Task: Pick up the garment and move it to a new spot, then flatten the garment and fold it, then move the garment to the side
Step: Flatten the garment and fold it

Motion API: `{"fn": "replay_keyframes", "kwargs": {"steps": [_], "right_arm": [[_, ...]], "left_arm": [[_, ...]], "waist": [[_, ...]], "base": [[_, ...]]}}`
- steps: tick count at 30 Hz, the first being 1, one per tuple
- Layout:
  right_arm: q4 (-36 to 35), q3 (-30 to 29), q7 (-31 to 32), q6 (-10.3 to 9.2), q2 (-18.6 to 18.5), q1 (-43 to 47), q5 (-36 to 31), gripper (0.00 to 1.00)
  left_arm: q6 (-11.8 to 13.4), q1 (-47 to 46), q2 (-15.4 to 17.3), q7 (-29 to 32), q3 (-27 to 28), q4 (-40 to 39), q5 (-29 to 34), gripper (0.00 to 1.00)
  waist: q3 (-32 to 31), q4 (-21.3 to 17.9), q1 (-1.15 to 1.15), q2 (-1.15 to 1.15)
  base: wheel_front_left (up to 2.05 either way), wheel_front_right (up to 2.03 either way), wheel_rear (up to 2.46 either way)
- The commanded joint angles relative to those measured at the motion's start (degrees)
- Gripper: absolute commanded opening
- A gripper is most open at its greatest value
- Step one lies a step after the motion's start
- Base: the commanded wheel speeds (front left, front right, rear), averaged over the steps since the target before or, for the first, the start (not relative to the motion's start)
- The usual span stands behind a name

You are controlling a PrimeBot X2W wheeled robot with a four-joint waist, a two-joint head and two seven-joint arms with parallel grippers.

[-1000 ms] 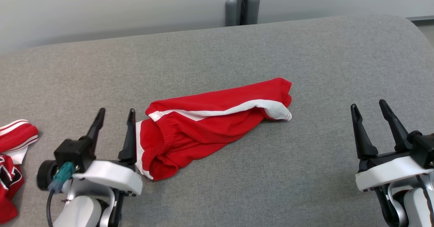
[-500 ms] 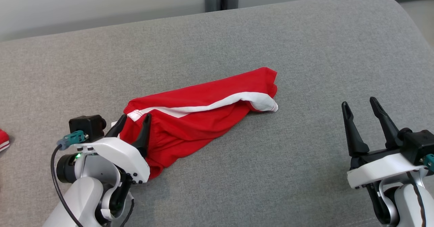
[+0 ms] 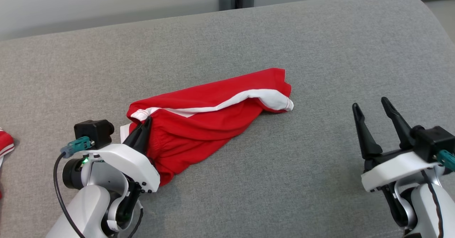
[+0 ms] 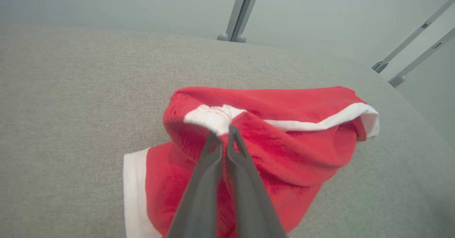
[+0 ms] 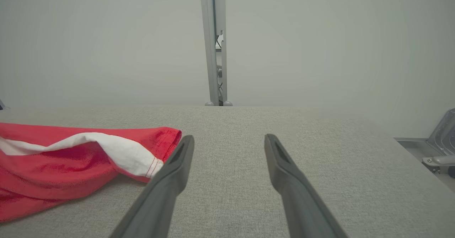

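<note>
Since earlier frame: left gripper (image 3: 145, 122) jaws, then wide, now pinched on garment (image 3: 213, 113) waistband end. Garment crumpled mid-worktop (image 3: 284, 177), nearer left edge. right gripper (image 3: 370, 103) jaws wide, empty, near right edge. Advice: lift slowly, confirm pinch holds before carrying.

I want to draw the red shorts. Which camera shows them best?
The head view: it shows the shorts almost whole, stretched across the grey table. The left wrist view shows the bunched end pinched in the left jaws. The right wrist view catches the other end with its white edge.
</note>
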Motion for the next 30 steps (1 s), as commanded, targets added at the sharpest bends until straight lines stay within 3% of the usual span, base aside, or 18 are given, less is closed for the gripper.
{"fn": "replay_keyframes", "kwargs": {"steps": [1, 6, 20, 21, 23, 24, 30], "right_arm": [[1.3, 1.9, 0.8, -0.02, -1.3, -1.8, 1.2, 1.0], [8.3, 9.7, 2.1, -0.02, -4.3, -7.2, 5.1, 1.0], [26.9, 27.8, -0.4, -0.03, -5.9, -23.3, 16.6, 1.0], [27.8, 29.2, -0.6, -0.02, -5.9, -24.1, 17.2, 0.78], [29.7, 31.1, -0.9, -0.03, -6.3, -25.7, 19.0, 0.14], [30.4, 32.0, -1.0, -0.03, -6.4, -26.5, 19.8, 0.0], [31.4, 34.2, -3.7, -0.03, -8.4, -29.8, 23.8, 0.0]], "left_arm": [[-0.3, -0.7, 0.4, 0.0, -0.3, -0.6, 0.6, 0.0], [-0.8, -1.2, 0.2, 0.3, -1.9, -1.6, 1.4, 0.0], [-3.3, -4.5, -1.5, -0.6, -6.2, -1.0, 4.0, 0.0], [-3.5, -4.8, -1.6, -0.8, -6.3, -1.0, 4.1, 0.0], [-3.7, -5.3, -1.8, -1.3, -6.5, -1.1, 4.3, 0.0], [-3.8, -5.4, -1.8, -1.6, -6.6, -1.2, 4.5, 0.0], [-4.1, -6.5, -1.4, -3.8, -6.0, -3.3, 5.2, 0.0]], "waist": [[0.1, 0.4, 0.0, 0.0], [1.1, 2.0, 0.0, 0.0], [4.0, 6.9, 0.0, 0.0], [4.2, 7.1, 0.0, 0.0], [4.5, 7.4, 0.0, 0.0], [4.7, 7.6, 0.0, 0.0], [5.4, 7.6, 0.0, 0.0]], "base": [[0.0, 0.0, 0.0], [0.0, 0.0, 0.0], [0.0, 0.0, 0.0], [0.0, 0.0, 0.0], [0.0, 0.0, 0.0], [0.0, 0.0, 0.0], [0.0, 0.0, 0.0]]}}
